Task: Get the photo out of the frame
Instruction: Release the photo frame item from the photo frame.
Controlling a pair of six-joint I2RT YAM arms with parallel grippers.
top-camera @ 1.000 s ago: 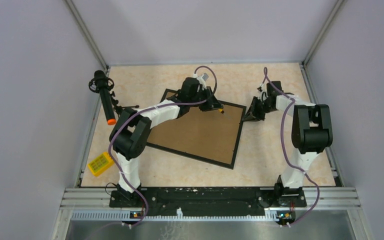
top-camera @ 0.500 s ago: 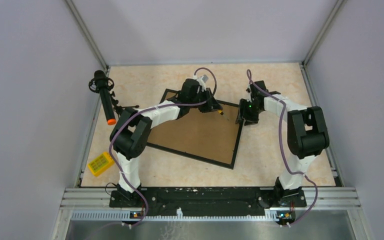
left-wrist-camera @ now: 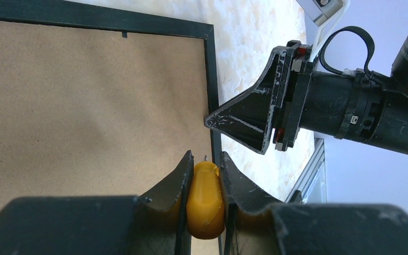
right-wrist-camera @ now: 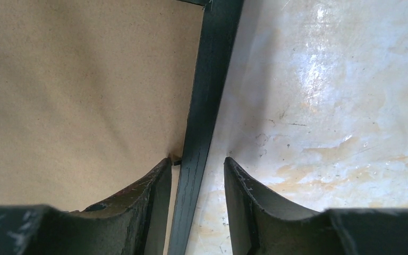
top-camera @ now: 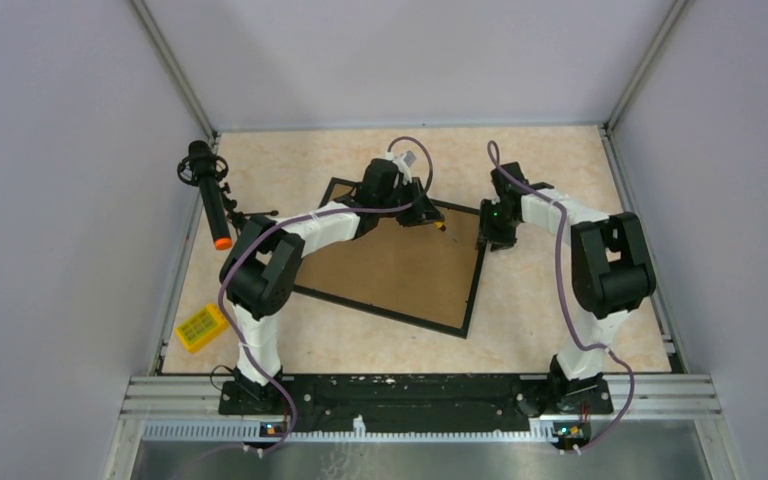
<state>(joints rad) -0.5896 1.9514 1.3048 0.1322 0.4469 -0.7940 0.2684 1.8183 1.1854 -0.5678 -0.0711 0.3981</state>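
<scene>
Nothing here I can actually read. The closest thing is the yellow box (top-camera: pixel 201 327) at the near left of the worktop (top-camera: pixel 360 345). It has rows of dark print on top, but they're way too small to make out. The frame (left-wrist-camera: pixel 85 106) just shows plain brown board in both wrist views.
</scene>
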